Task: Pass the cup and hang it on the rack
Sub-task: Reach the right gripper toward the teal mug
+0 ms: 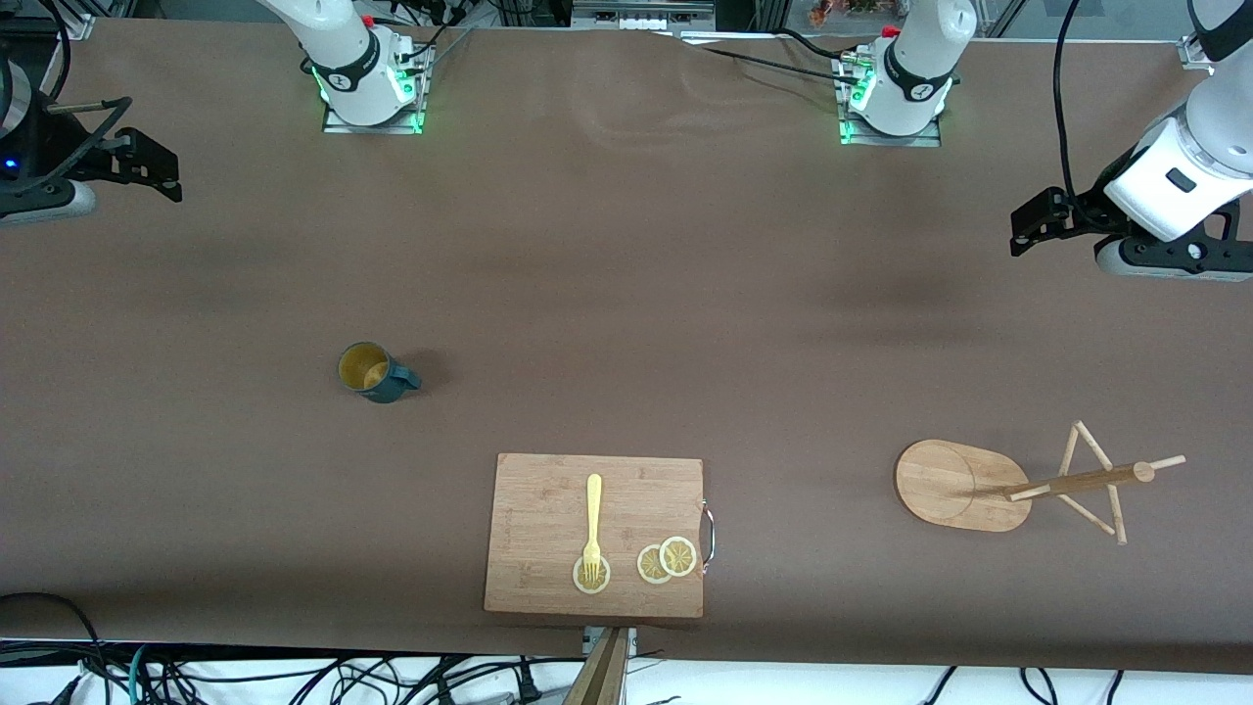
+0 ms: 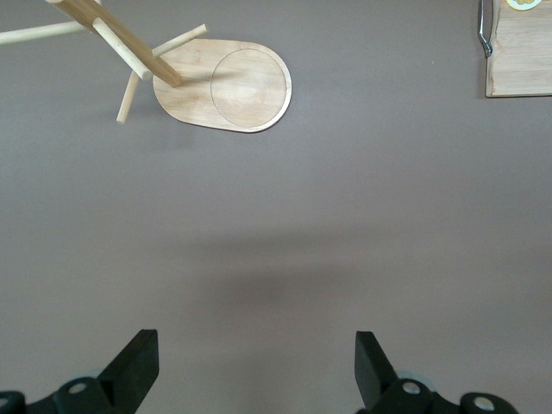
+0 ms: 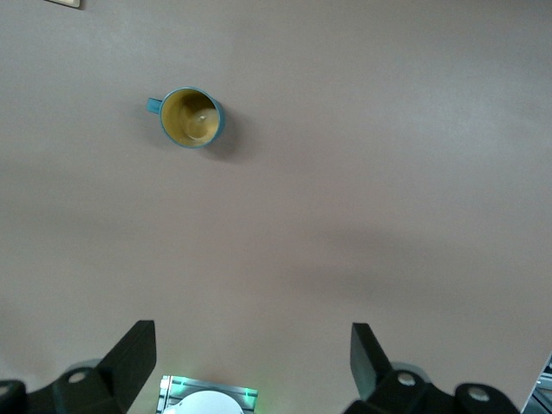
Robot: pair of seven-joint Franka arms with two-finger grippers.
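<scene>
Teal cup [image 1: 372, 373] stands upright, handle toward three o'clock, nearest the wide-open right gripper [image 1: 147, 166]; left gripper [image 1: 1040, 223] waits, fingers apart.

You have the cup [image 1: 372, 373] standing upright on the worktop toward the right arm's end, well in from every edge: dark teal outside, yellowish-tan inside, handle pointing toward the left arm's end. Your rack [image 1: 1018, 483], a light wooden mug tree, stands near the left arm's end.
</scene>
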